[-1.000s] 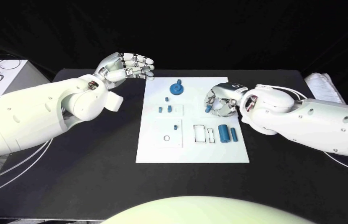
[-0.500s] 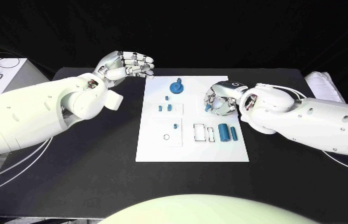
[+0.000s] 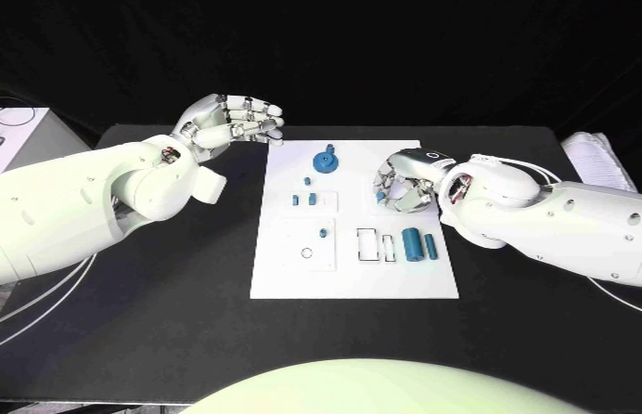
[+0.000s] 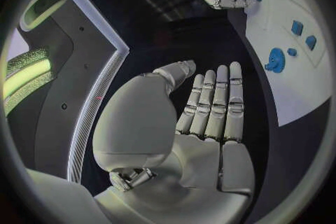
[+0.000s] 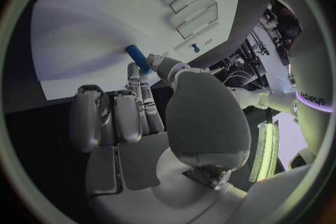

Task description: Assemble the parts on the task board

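Task board (image 3: 354, 275) on table (image 3: 160, 321), between hands.

Matt black surface (image 3: 160, 321), smooth white task board (image 3: 354, 279), matt blue plastic parts (image 3: 414, 245), satin silver metal-look hand (image 3: 238, 120), glossy white arm shells (image 3: 81, 205)

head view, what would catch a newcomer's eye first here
The white task board in the middle of the black table, dotted with small blue parts. The right hand pinches a blue part over the board's right side, while the left hand hovers off its far left corner.
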Motion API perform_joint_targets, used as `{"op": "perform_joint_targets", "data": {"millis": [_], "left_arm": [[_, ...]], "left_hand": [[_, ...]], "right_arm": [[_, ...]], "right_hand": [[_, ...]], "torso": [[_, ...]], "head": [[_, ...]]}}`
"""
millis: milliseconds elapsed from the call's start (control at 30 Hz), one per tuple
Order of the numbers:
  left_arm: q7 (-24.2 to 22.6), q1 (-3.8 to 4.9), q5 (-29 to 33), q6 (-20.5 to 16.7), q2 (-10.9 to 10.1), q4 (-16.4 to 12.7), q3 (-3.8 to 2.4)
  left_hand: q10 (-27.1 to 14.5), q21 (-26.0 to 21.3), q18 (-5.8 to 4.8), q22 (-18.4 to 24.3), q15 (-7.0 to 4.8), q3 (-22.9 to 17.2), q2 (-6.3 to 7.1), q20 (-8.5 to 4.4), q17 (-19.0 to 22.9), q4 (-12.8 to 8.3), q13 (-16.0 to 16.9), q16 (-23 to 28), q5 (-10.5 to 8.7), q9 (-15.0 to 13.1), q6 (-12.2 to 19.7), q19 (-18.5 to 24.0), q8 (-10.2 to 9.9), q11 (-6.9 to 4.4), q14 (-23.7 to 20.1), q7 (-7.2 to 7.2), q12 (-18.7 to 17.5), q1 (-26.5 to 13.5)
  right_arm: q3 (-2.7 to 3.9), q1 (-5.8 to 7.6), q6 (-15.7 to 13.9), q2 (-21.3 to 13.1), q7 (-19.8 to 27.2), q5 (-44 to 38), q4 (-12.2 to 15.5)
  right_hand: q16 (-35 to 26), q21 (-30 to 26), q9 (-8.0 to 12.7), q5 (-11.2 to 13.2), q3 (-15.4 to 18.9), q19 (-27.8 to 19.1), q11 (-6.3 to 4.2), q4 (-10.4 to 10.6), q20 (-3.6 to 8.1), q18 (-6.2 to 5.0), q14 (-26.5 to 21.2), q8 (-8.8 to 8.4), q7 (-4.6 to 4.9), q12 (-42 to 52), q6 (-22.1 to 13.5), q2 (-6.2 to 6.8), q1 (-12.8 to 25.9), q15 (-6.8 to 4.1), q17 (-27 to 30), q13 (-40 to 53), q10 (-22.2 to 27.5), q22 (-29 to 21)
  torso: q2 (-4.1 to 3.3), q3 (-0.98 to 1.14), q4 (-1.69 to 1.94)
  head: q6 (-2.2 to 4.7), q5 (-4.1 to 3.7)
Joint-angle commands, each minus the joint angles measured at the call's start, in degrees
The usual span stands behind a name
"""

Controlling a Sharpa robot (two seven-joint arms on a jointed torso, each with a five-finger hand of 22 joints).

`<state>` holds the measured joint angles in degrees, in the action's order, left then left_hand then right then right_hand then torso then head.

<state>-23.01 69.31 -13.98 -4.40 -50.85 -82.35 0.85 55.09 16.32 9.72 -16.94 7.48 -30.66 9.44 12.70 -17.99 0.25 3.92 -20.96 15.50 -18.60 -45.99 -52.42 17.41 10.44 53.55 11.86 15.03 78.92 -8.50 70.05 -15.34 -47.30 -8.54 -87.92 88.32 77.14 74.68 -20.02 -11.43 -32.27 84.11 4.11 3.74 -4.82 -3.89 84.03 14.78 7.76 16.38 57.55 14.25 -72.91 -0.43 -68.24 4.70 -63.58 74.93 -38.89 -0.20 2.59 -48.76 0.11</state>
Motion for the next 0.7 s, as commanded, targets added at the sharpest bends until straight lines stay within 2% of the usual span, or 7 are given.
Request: {"op": "perform_joint_targets", "data": {"millis": [33,133,267,700], "left_arm": [[-0.3,0.01,0.1,0.9,0.0,-0.1,-0.03],[-0.3,0.01,0.1,0.9,0.0,-0.1,-0.03],[-0.3,0.01,0.1,0.9,-0.1,-0.2,-0.03],[-0.3,0.01,0.1,0.8,-0.2,-0.1,-0.03]], "left_hand": [[-0.6,-0.3,0.45,0.1,0.04,0.2,-0.13,-0.03,-0.1,0.0,0.1,0.3,0.05,0.1,0.4,-0.4,0.2,0.02,0.3,2.0,-0.1,-0.4],[-0.6,-0.3,0.45,0.1,0.04,0.2,-0.13,-0.03,-0.1,0.0,0.1,0.3,0.05,0.1,0.4,-0.4,0.2,0.02,0.3,2.0,-0.1,-0.4],[-0.6,-0.3,0.45,0.1,0.04,0.2,-0.13,-0.03,-0.1,0.0,0.1,0.3,0.05,0.1,0.4,-0.4,0.2,0.02,0.3,2.0,-0.1,-0.4],[-0.6,-0.4,0.47,0.1,0.02,0.2,-0.16,-0.03,-0.1,0.0,0.1,0.4,0.06,0.1,0.5,-0.5,0.2,0.01,0.4,2.0,-0.1,-0.3]], "right_arm": [[0.01,-0.1,-0.9,0.1,-1.1,-0.2,0.0],[0.01,-0.18,-2.1,0.2,-1.5,-1.0,0.1],[0.01,-0.26,-4.2,0.1,-1.9,-1.7,0.3],[0.07,-0.27,-9.1,-1.3,-1.8,2.7,2.0]], "right_hand": [[0.7,1.0,-0.2,0.0,-1.1,4.1,-0.26,-0.4,0.42,0.94,1.9,0.14,-0.27,-0.3,0.3,-0.84,-1.4,-0.61,-0.5,0.0,-1.0,3.5],[1.6,3.2,-1.1,1.0,-3.2,4.4,-0.96,-2.0,0.75,1.34,2.3,1.41,-0.91,-0.1,2.5,-2.94,-3.9,-1.13,-1.8,0.4,-3.2,5.4],[1.6,4.1,-2.4,0.7,-4.5,4.4,-1.75,-3.3,1.31,1.5,2.2,2.74,-1.44,-0.1,4.0,-4.45,-4.7,-1.78,-1.7,1.1,-5.7,6.2],[1.8,4.9,-3.4,0.1,-5.5,4.5,-2.03,-4.1,1.6,1.65,2.2,3.34,-1.65,-0.5,4.2,-4.57,-4.2,-2.02,-2.0,1.6,-7.1,6.8]], "torso": [[-0.01,0.02,0.0],[-0.01,0.01,0.01],[-0.02,-0.01,0.03],[0.01,0.02,0.04]], "head": [[-0.07,-0.02],[-0.02,-0.03],[-0.07,-0.07],[-0.15,-0.23]]}}
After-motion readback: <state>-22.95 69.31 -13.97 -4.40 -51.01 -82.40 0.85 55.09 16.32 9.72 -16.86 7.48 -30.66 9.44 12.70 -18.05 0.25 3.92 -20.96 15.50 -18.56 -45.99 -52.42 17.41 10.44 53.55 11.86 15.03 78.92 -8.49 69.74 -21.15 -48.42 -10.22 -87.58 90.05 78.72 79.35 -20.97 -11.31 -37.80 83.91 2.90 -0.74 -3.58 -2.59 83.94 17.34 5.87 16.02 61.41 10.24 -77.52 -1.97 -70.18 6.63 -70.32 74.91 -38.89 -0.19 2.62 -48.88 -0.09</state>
